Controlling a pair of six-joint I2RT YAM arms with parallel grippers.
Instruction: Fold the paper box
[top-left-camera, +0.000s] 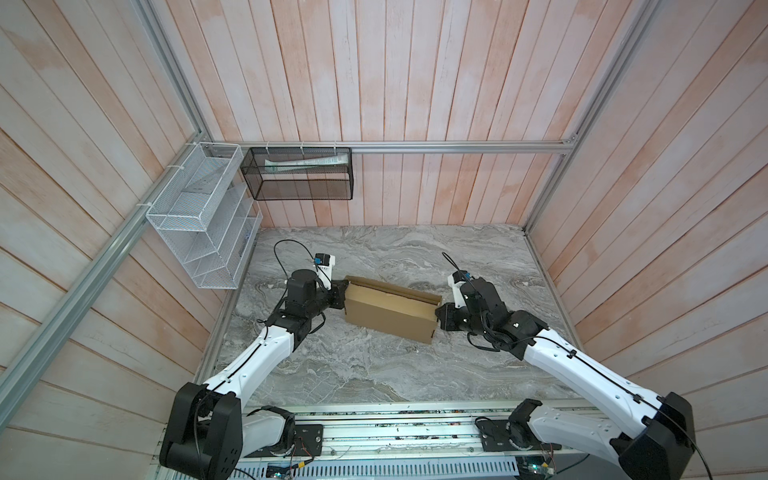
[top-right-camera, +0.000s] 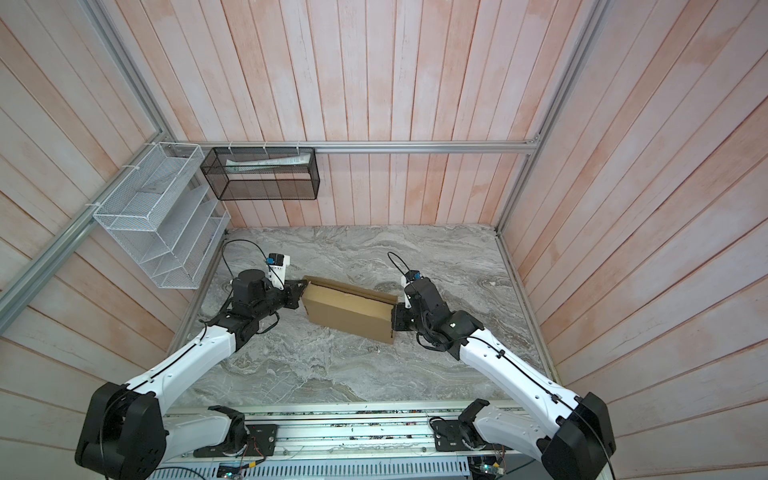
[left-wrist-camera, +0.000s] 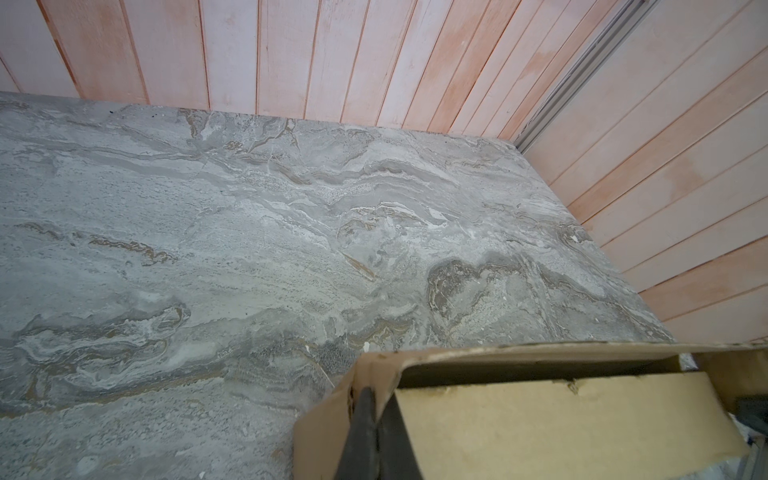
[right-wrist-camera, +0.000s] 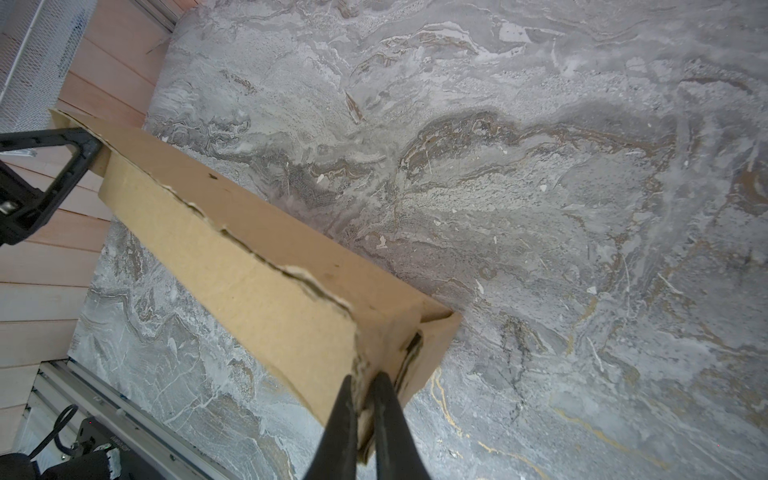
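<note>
Everything's boxed in by whitewashed pinkish plank walls (top-left-camera: 415, 75), framed with aluminium rails (top-left-camera: 457, 147) along the back and up the corners. A grey marble-look counter (top-left-camera: 374, 365) with brownish veins is laid right up to those walls. In both top views a white wire rack (top-left-camera: 195, 216) is tied to the left rail, and a black mesh basket (top-left-camera: 299, 185) is hung just beside it on the back rail, with a pale sheet (top-left-camera: 307, 163) tucked inside.

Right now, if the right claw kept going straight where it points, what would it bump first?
The paper box. The right claw pinches its end wall, so pushing on would shove the cardboard lengthways, probably toward the left claw at the other end.
</note>
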